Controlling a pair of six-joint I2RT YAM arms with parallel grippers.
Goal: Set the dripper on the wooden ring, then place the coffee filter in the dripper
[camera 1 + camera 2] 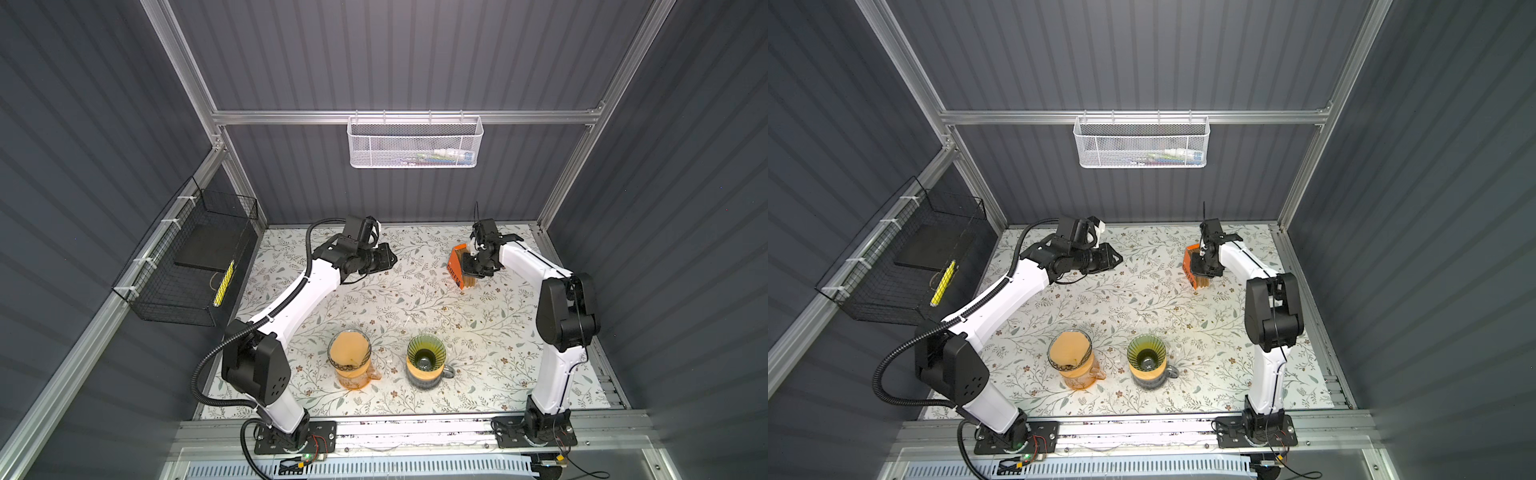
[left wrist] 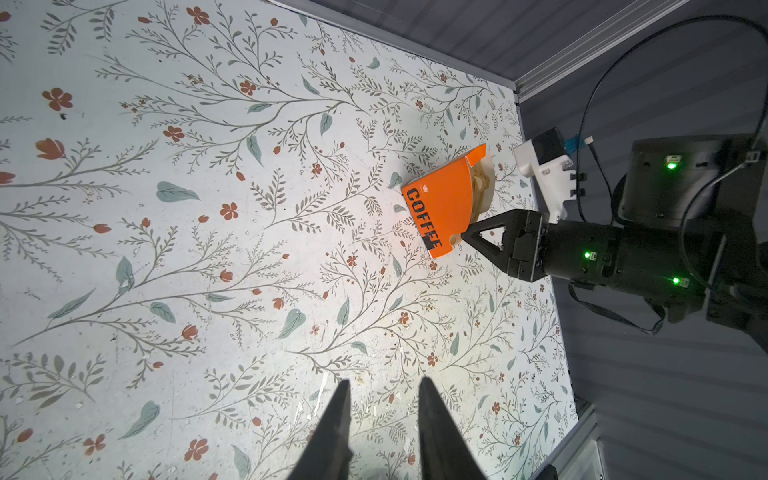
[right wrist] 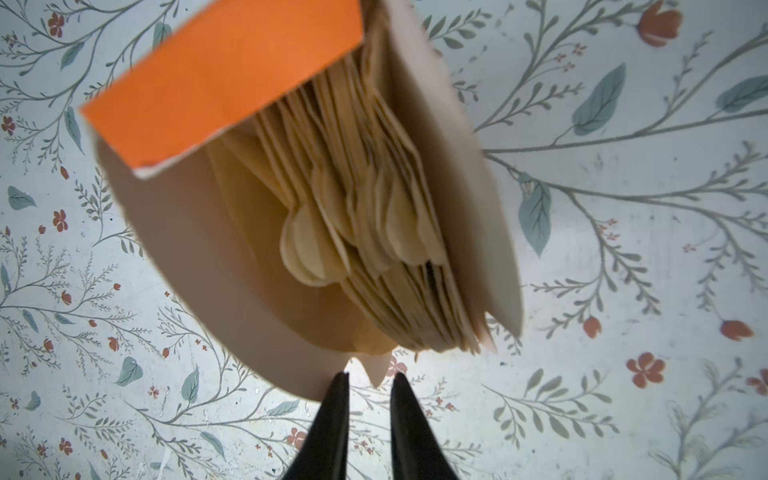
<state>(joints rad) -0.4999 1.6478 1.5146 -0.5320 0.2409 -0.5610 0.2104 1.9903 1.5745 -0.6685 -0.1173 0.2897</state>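
- Table (image 1: 415,299): the box stands far back on the right and the dripper sits near the front middle, well apart. That's a long carry, and I'd expect a weakly pinched paper to slip out on the way.
- Left claw (image 2: 384,380): over the back left, jaws a little apart and empty. It isn't steadying anything.
- Right claw (image 3: 370,374): nose down at the box's open end, jaws narrowly apart and clamped on nothing. A pale corner (image 3: 376,376) pokes into the gap, and there looks to be daylight on either side of it.
- Box (image 2: 444,199): orange, marked COFFEE, with nothing holding it. It's light, so a tug could drag it or tip it over.
- Dripper (image 1: 426,353): green, ribbed and empty, on a mug (image 1: 446,371).
- Filters (image 3: 374,208): all in the box, packed tight with their tabs overlapping. Closing here could catch several at once, or only the box wall. A grip on just the corner may tear or crease it.
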